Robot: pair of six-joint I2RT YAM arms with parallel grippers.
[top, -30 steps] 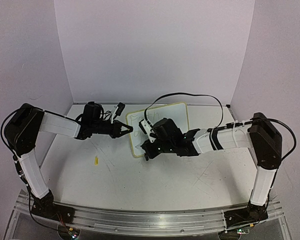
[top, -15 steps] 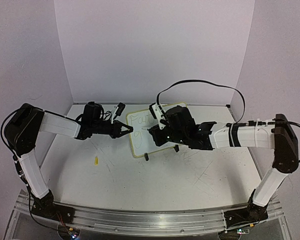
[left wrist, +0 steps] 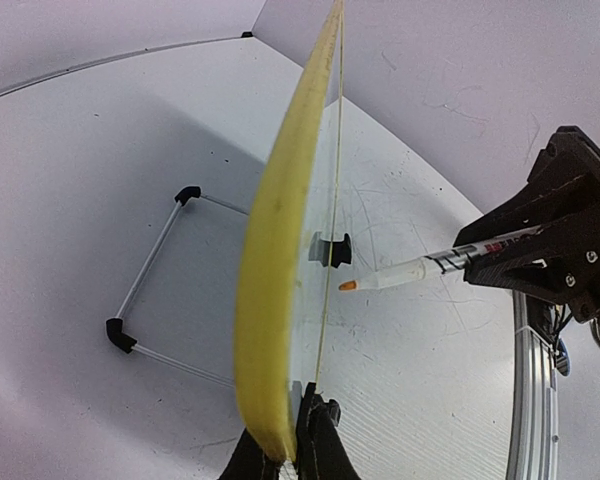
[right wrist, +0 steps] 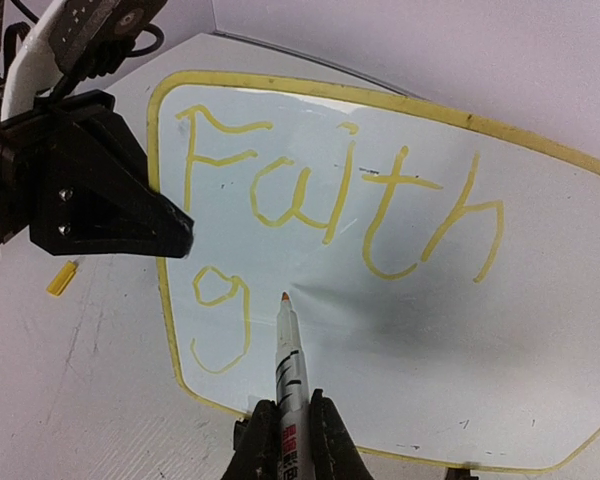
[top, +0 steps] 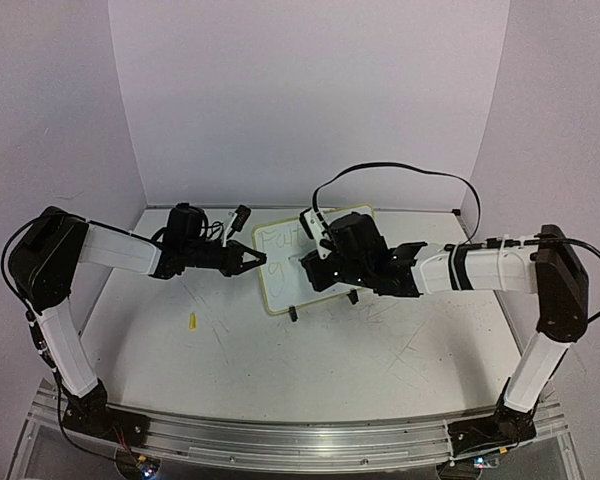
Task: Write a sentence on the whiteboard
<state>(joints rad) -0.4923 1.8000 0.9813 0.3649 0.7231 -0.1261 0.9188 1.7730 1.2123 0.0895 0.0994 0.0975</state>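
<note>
Scuffed white table (top: 280, 370) runs back from a metal rail (top: 280, 440) at its near edge, where both arms are bolted. On the bare top to the left lies a small yellow piece (top: 192, 321), well apart from anything else. Farther back, about mid-table, the whiteboard (top: 277, 280) stands on its lower edge, leaning back on black clip feet (top: 293, 314), between the two grippers. The left gripper (top: 257, 260) reaches in from the left and is clenched on the board's yellow rim (left wrist: 275, 250); its wrist camera shows the two fingers (left wrist: 320, 445) pinching the rim from both sides, with the board seen edge-on. The right gripper (top: 315, 272) comes in from the right in front of the board's face and is closed around a marker (right wrist: 287, 365), whose barrel sits between the two fingers (right wrist: 325, 430). The marker points at the board, its orange tip just right of a lone "g" in the lower left of the face. From the left wrist the tip sits just beside the face, and I cannot tell whether it touches. Above the "g", the word "Faith" is written in yellow-orange across the upper part. Behind the board a wire stand (left wrist: 155, 270) with black corners rests on the table. A black cable (top: 400, 170) loops above the right arm, and plain pale walls (top: 310, 100) close off the back and sides.
</note>
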